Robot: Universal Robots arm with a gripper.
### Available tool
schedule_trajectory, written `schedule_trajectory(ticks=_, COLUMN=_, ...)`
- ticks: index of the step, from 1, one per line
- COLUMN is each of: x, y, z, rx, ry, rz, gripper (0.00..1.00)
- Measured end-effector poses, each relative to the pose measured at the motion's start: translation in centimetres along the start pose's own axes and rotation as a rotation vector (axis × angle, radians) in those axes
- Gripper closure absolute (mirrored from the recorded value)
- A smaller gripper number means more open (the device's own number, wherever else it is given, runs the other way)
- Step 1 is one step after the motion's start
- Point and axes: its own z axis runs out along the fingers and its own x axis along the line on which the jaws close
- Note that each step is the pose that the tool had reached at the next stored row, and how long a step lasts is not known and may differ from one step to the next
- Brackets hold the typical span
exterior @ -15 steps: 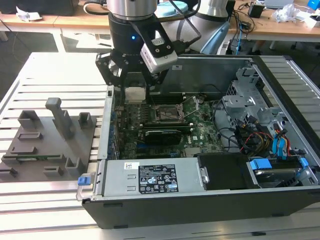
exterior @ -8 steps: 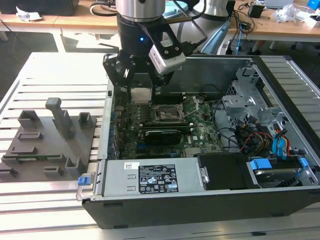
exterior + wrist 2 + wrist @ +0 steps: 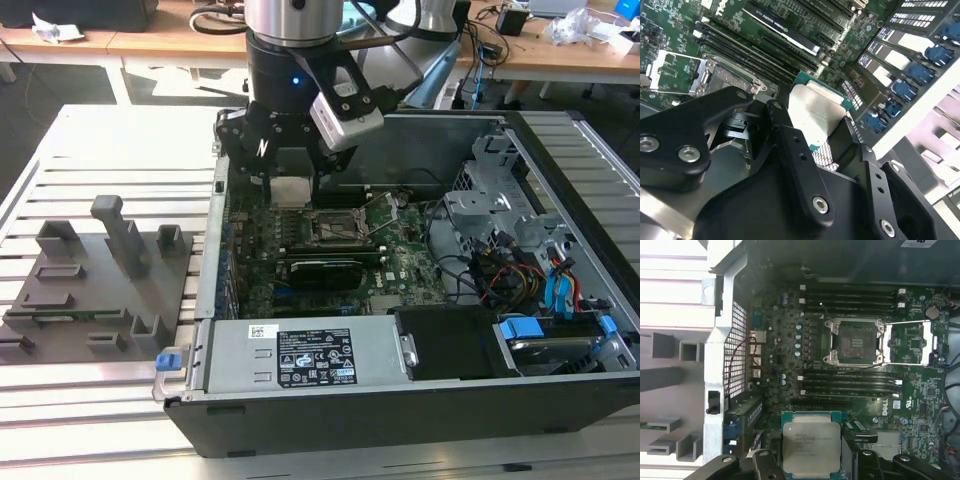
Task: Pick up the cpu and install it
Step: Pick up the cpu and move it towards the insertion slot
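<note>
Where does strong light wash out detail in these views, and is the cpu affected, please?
Second wrist view: the cpu glares pale; first wrist view: the cpu is evenly lit, but the table beside the case is blown white; exterior view: the table top at the left is washed out white.

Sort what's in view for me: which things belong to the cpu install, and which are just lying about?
In the job:
- cpu, held in the gripper
- open socket on the motherboard

Just lying about:
- grey fixture block, outside the case
- long black card
- drive bay cables
- labelled power supply
</note>
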Motion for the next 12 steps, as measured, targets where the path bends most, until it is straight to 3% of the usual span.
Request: schedule_trajectory(ticks=12, x=-1.6, y=-0.05, z=0.39, rx=0.0, ry=0.0021, rz=0.0, gripper=0.45)
